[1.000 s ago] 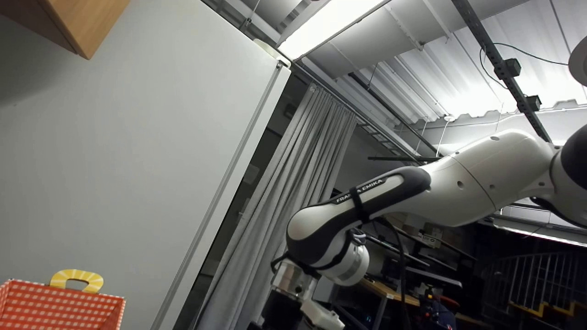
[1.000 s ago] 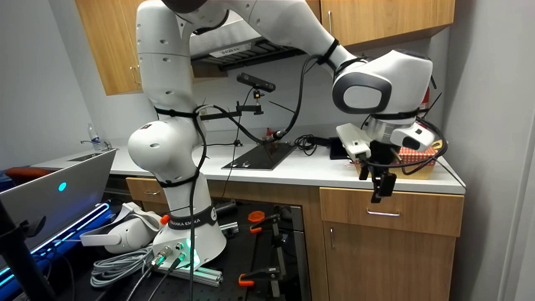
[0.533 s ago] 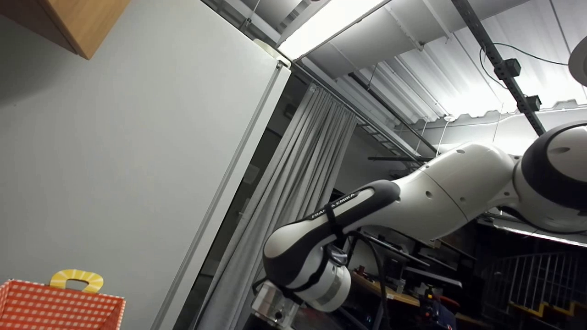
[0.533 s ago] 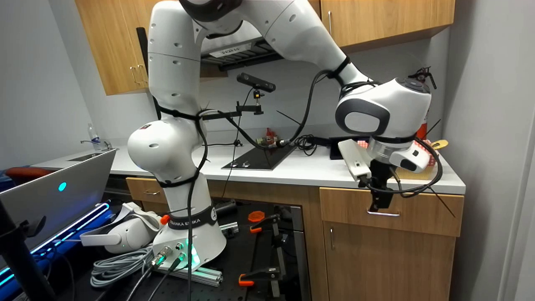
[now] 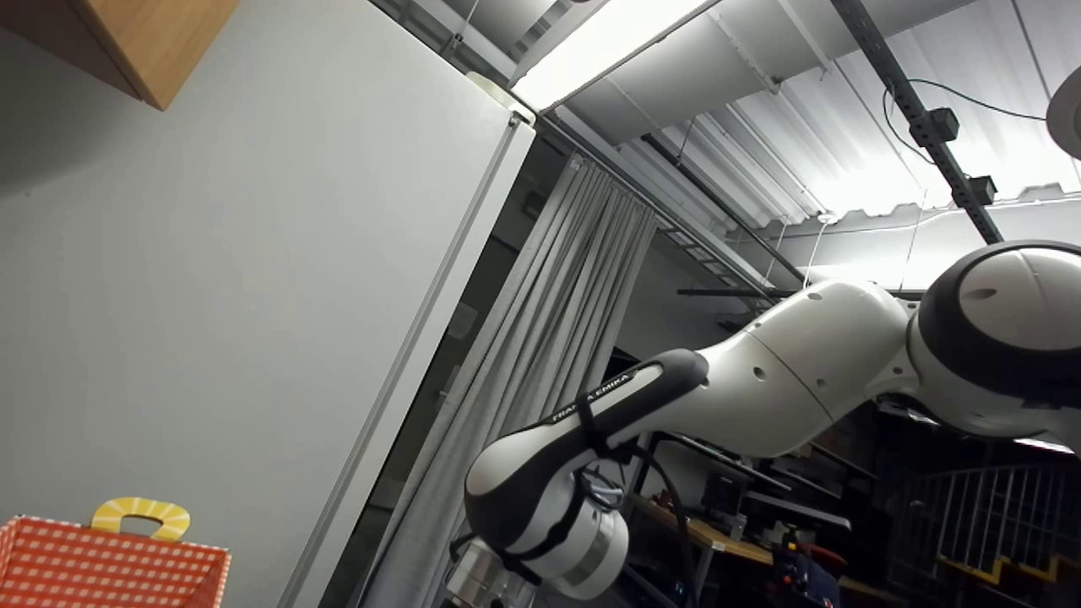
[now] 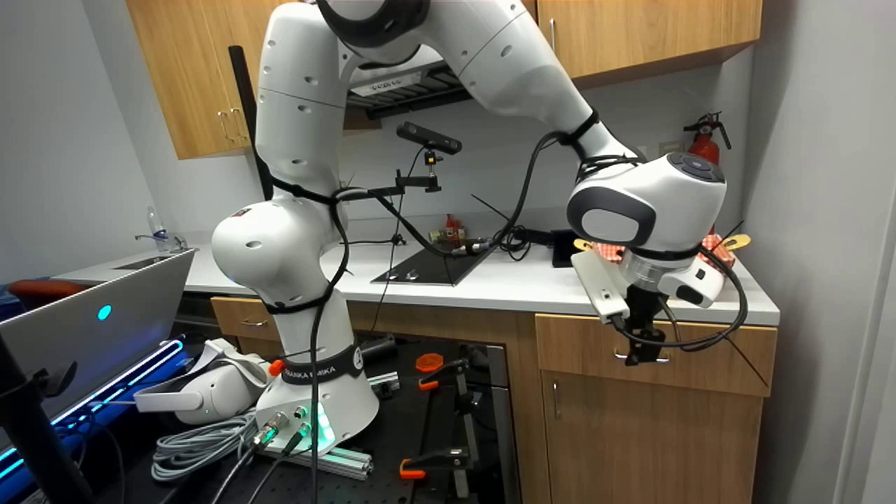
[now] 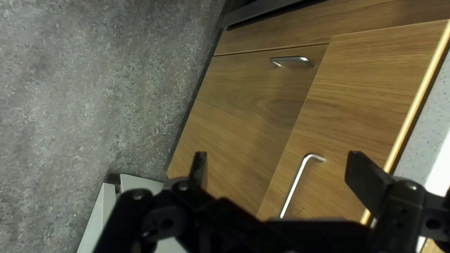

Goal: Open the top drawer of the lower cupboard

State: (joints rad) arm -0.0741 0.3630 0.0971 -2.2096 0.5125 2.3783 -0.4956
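Note:
The top drawer (image 6: 714,358) is the wide wooden front just under the countertop, and it is shut. Its silver bar handle (image 6: 620,355) is partly hidden behind my gripper (image 6: 641,355) in an exterior view. In the wrist view my gripper (image 7: 277,160) is open with nothing between its fingers. The handle (image 7: 299,174) shows between and beyond the two fingers, on the drawer front (image 7: 355,102); its near end is hidden by the gripper body. One finger is on the countertop side, the other on the side of the lower door (image 7: 242,133). The fingers look apart from the handle.
The countertop (image 6: 504,287) edge runs just above the drawer. A red checked basket (image 5: 110,561) stands on it behind the wrist. A side wall (image 6: 812,280) is close on the right. The lower door has its own handle (image 6: 556,399). Black clamps (image 6: 448,458) lie nearer the base.
The gripper has come down from in front of the countertop edge to in front of the drawer handle. The arm has lowered in both exterior views. The drawer has not moved.

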